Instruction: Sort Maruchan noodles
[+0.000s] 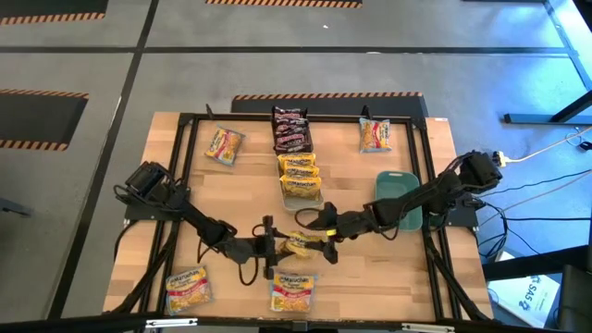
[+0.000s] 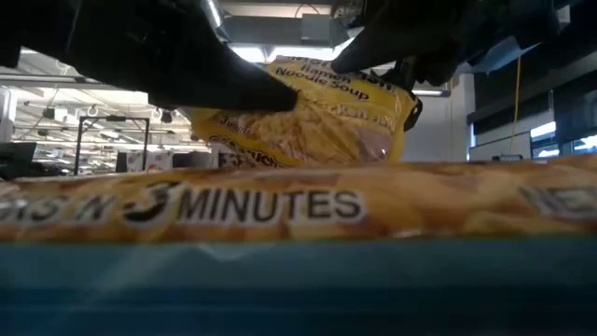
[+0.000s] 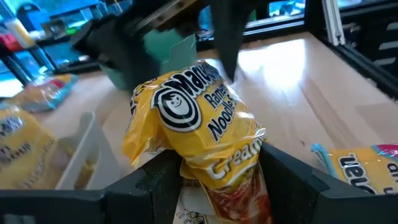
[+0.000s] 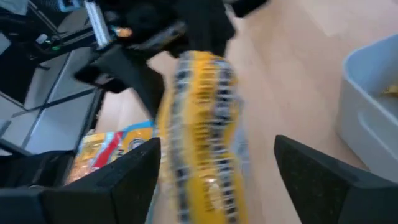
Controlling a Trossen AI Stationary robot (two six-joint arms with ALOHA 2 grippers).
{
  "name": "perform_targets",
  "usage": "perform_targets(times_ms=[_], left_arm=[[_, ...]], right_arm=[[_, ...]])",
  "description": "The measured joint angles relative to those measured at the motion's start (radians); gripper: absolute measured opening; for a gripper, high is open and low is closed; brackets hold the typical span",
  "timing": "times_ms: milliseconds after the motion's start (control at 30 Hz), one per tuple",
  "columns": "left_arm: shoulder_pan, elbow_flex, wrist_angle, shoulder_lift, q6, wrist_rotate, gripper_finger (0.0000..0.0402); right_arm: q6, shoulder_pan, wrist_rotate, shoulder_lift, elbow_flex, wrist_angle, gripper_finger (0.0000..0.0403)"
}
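Grey floor with black lines and hazard-striped tape surrounds a pale wood table (image 1: 240,199) edged by a black frame. Lower left: orange-yellow packet (image 1: 188,288). Lower centre, left gripper (image 1: 276,246) pinches a yellow Maruchan packet (image 1: 301,243) held off the surface; right gripper (image 1: 321,235) just beside it, fingers spread (not gripping). Centre: light grey bin (image 1: 302,190) holding yellow packets. Right: teal bin (image 1: 398,190).

Wooden table (image 1: 388,268), black frame (image 1: 185,139), dark grey bin (image 1: 292,141), light grey bin (image 1: 302,195), teal bin (image 1: 398,197).
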Motion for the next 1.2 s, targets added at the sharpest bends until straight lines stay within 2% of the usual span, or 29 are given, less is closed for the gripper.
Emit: perform_targets(times_ms=[167, 267, 433, 567, 733, 833, 967, 1033, 1200], left_arm=[[-0.028, 0.052, -0.092, 0.0, 0.056, -0.085, 0.0194], [-0.038, 0.081, -0.106, 0.0, 0.108, -0.152, 0.0194], [-0.037, 0.112, -0.109, -0.001, 0.159, -0.161, 0.0194], [-0.036, 0.115, -0.123, -0.002, 0.159, -0.159, 0.0194], [-0.036, 0.115, -0.129, -0.002, 0.159, -0.161, 0.0195], [-0.037, 0.115, -0.116, -0.002, 0.138, -0.238, 0.0195], [-0.052, 0.115, -0.112, -0.002, 0.02, -0.35, 0.0195], [-0.068, 0.115, -0.107, -0.005, 0.034, -0.366, 0.0195], [-0.13, 0.115, -0.123, -0.035, 0.124, -0.378, 0.0195]], right_arm=[[-0.009, -0.01, -0.012, 0.0, 0.0, -0.002, 0.0329], [-0.009, -0.01, -0.061, 0.022, 0.0, 0.027, 0.0343], [-0.009, -0.008, -0.071, 0.052, 0.013, 0.033, 0.0339], [-0.06, -0.008, -0.052, 0.053, 0.027, 0.035, 0.03], [-0.114, -0.008, -0.053, 0.053, 0.052, 0.034, 0.0218], [-0.117, -0.008, -0.038, 0.053, 0.052, 0.03, 0.0168], [-0.141, -0.009, -0.008, 0.053, 0.052, 0.034, 0.0114], [-0.168, -0.008, -0.01, 0.05, 0.052, 0.031, 0.01], [-0.191, -0.006, -0.01, -0.013, 0.058, -0.022, 0.0106]])
